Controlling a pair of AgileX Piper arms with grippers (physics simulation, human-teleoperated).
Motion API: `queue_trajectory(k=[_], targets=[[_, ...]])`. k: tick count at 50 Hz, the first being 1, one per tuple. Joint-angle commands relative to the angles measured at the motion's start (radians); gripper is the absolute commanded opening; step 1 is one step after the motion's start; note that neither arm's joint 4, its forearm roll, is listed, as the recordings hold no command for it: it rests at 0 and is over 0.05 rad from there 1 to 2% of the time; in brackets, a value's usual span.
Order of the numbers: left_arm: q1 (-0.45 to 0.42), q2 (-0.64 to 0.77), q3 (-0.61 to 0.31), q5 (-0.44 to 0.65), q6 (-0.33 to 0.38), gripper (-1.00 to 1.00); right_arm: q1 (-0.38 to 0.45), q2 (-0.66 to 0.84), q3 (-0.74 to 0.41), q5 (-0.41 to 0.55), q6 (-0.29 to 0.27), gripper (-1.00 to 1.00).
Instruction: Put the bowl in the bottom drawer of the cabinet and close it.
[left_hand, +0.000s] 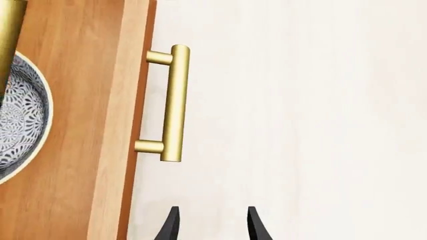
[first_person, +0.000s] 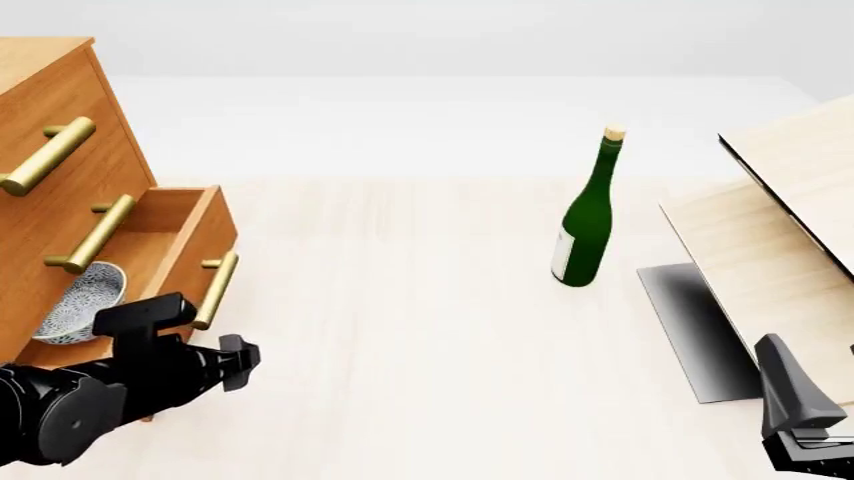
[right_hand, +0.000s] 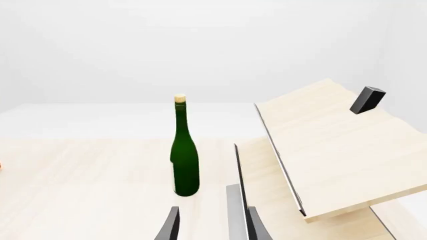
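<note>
1. The cabinet (first_person: 47, 120) stands at the far left of the tabletop (first_person: 427, 330), and its bottom drawer (first_person: 187, 235) is pulled out toward the right.
2. The bowl (first_person: 80, 300) sits inside that open drawer, upright, with its speckled inside showing; the left wrist view catches its rim (left_hand: 23, 115) against the drawer floor.
3. The left gripper (first_person: 240, 362) hovers just near of the drawer's front corner, close to the brass handle (first_person: 216, 290). In its wrist view the two dark fingers (left_hand: 171, 225) are apart, with nothing between them and bare tabletop beyond; the handle (left_hand: 172, 102) lies ahead of the tips, not touched.
4. The right gripper (right_hand: 210, 225) is low at the near right, fingers (right_hand: 172, 225) apart and empty.
5. A green bottle (first_person: 587, 215) stands upright right of centre, well apart from both arms.
6. A pale wood panel structure (first_person: 787, 200) leans at the right edge.
</note>
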Motion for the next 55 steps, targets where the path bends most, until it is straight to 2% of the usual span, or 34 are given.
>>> queue_trajectory(k=[1,22,55], targets=[[0.041,-0.024,0.006,0.011,-0.011,1.0,0.0,0.0,0.0,-0.001,0.0,1.0],[0.131,-0.056,0.02,0.024,0.028,1.0,0.0,0.0,0.0,0.0,0.0,1.0],[0.226,-0.113,0.027,0.059,0.064,1.0,0.0,0.0,0.0,0.0,0.0,1.0]])
